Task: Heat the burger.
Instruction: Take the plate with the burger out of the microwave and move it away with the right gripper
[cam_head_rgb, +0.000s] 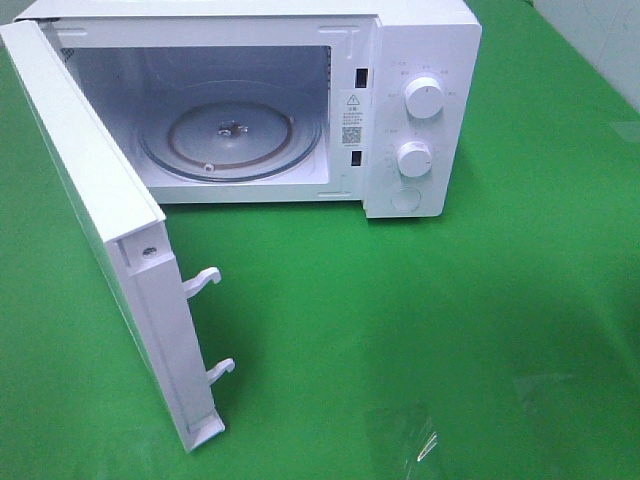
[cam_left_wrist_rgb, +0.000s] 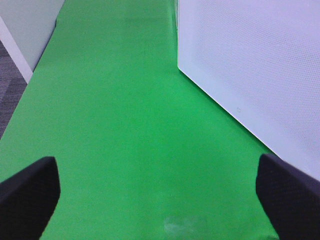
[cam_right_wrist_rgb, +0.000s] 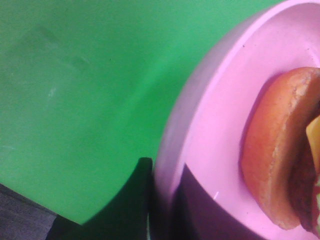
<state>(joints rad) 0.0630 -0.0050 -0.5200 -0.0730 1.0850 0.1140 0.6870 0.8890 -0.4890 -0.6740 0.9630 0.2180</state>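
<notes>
With my right gripper (cam_right_wrist_rgb: 165, 210) clamped on the pink plate (cam_right_wrist_rgb: 215, 115) rim, the burger (cam_right_wrist_rgb: 280, 150) rides on it; left gripper (cam_left_wrist_rgb: 157, 192) spread empty. Keep plate level, enter the open microwave (cam_head_rgb: 420, 60) squarely, settle onto turntable (cam_head_rgb: 232, 135).

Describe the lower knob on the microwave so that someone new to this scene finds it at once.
Start at the white microwave on the green cloth, door swung open. On its right-hand control panel two round white knobs stack; the lower knob sits below the upper knob, directly above a flat round button.
</notes>
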